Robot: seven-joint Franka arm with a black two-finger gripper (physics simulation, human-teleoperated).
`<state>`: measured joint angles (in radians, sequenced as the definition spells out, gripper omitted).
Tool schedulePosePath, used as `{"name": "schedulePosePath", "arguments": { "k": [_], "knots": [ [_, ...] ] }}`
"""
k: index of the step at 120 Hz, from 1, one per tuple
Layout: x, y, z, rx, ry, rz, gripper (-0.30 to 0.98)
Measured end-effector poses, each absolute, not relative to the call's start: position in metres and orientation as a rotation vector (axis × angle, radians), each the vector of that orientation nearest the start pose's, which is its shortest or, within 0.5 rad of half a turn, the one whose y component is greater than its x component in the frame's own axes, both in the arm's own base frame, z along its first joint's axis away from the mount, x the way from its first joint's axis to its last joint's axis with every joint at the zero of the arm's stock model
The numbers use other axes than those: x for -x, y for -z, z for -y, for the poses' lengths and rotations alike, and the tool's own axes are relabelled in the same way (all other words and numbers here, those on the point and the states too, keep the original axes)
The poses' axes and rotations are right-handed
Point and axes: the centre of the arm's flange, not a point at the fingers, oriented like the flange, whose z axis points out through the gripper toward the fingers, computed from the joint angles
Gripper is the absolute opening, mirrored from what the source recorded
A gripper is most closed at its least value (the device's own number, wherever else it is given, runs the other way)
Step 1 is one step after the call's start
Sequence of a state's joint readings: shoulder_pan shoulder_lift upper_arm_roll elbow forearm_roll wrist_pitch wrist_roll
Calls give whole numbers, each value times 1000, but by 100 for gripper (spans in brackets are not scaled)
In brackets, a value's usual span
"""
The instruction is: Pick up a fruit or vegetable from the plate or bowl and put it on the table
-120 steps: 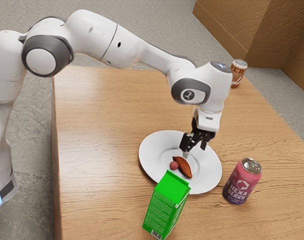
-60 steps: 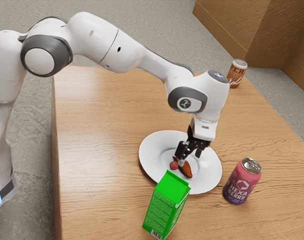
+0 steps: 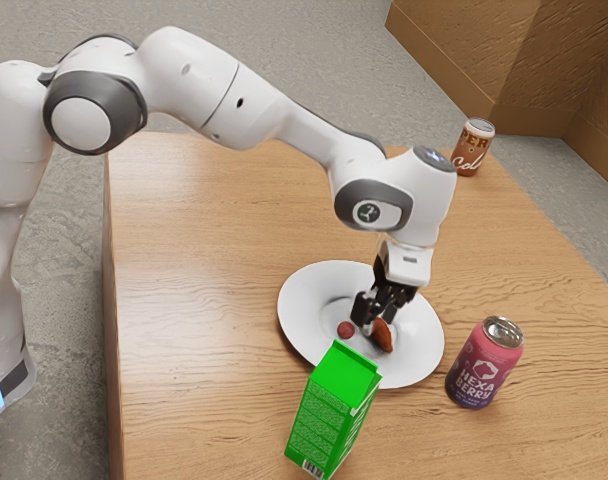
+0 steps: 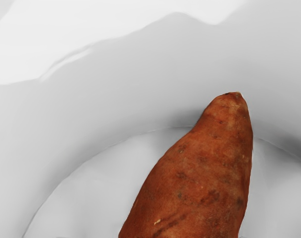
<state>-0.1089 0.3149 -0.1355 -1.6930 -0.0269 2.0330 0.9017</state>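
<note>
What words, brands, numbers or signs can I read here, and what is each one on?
"HEXA BERRY": on the pink and purple can; its finer print is too small to read.
"PER": on the brown can, with white script below, apparently "Col".
Green carton: rows of pale print, too small to read.
Robot arm: a small sign on its dark-ringed joint, too small to make out.

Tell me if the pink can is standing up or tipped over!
Standing up: the pink can has its shiny lid on top and its purple end down on the table.
</note>
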Motion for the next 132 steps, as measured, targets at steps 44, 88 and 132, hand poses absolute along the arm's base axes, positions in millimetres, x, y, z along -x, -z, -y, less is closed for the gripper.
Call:
{"name": "schedulePosePath", "arguments": {
  "k": [44,88,132],
  "knots": [
    [-632,-423,154,2700,105,-1685,17],
    [-620,-488,121,2723,174,-1549,17],
    [-601,-553,-33,2849,103,-1094,17]
  ]
}}
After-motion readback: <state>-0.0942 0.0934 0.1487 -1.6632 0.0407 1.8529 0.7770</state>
